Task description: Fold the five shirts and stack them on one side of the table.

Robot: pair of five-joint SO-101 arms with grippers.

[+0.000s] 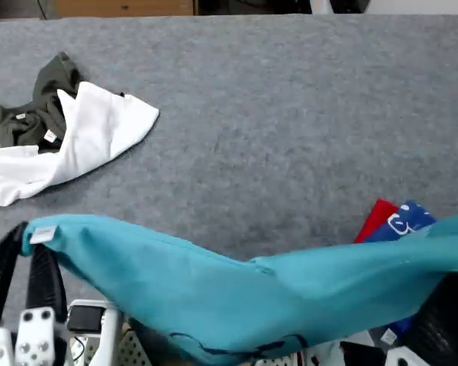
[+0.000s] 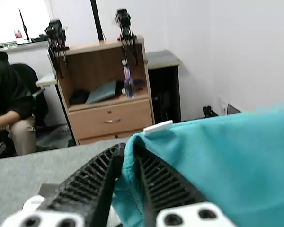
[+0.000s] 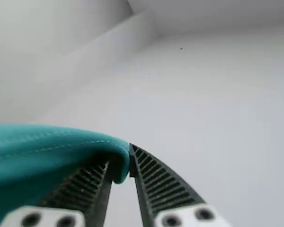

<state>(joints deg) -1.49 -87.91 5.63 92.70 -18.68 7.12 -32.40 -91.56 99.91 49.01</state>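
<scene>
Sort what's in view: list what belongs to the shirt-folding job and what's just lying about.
Job in hand:
teal shirt, pinched by the left gripper and the right gripper
white shirt
olive shirt
red shirt
blue shirt
table

Just lying about:
wooden cabinet, beyond the table

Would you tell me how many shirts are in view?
5: a teal shirt held up in front; a white shirt and a green shirt at the left; a red shirt and a blue shirt at the right, partly hidden behind the teal one.

Blue shirt [image 1: 409,219] partly behind teal shirt [image 1: 237,297]
</scene>
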